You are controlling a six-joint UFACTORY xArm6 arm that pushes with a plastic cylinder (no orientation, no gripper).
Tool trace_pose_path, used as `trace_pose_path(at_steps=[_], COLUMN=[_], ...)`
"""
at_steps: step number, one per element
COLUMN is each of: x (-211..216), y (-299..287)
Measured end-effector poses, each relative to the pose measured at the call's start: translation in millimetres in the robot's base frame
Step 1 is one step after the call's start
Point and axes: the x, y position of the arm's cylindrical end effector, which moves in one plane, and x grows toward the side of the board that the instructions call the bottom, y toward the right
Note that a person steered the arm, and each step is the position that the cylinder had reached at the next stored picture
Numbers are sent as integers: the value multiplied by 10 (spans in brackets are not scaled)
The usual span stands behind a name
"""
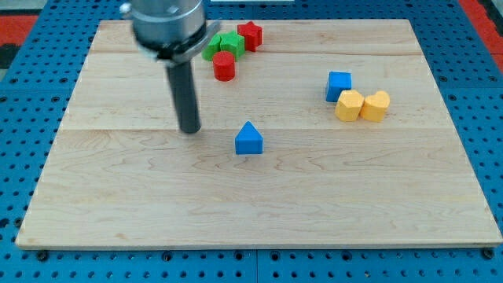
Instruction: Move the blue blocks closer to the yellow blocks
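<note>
A blue triangular block [249, 139] lies near the middle of the wooden board [259, 204]. A blue cube [339, 85] sits toward the view's right, touching a yellow hexagonal block [350, 104]. A yellow heart-shaped block [376, 105] sits right beside that one. My tip [189, 128] moves over the board to the left of the blue triangular block, a short gap away, not touching it.
Near the view's top, a red cylinder [224, 66], a green block [231, 43], another green block [211, 49] partly hidden behind the rod, and a red star block [250, 34] form a cluster. Blue pegboard [487, 118] surrounds the board.
</note>
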Motion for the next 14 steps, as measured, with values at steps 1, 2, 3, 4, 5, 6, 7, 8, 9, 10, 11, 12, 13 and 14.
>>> trace_pose_path(at_steps=[1, 2, 3, 4, 5, 6, 7, 8, 9, 10, 11, 12, 13, 14], x=[326, -40, -473, -474, -214, 219, 185, -223, -511, -515, -644, -983, -1001, -783], y=[540, 754, 657, 1152, 861, 969, 1223, 1376, 1401, 949, 751, 939, 1344, 1369])
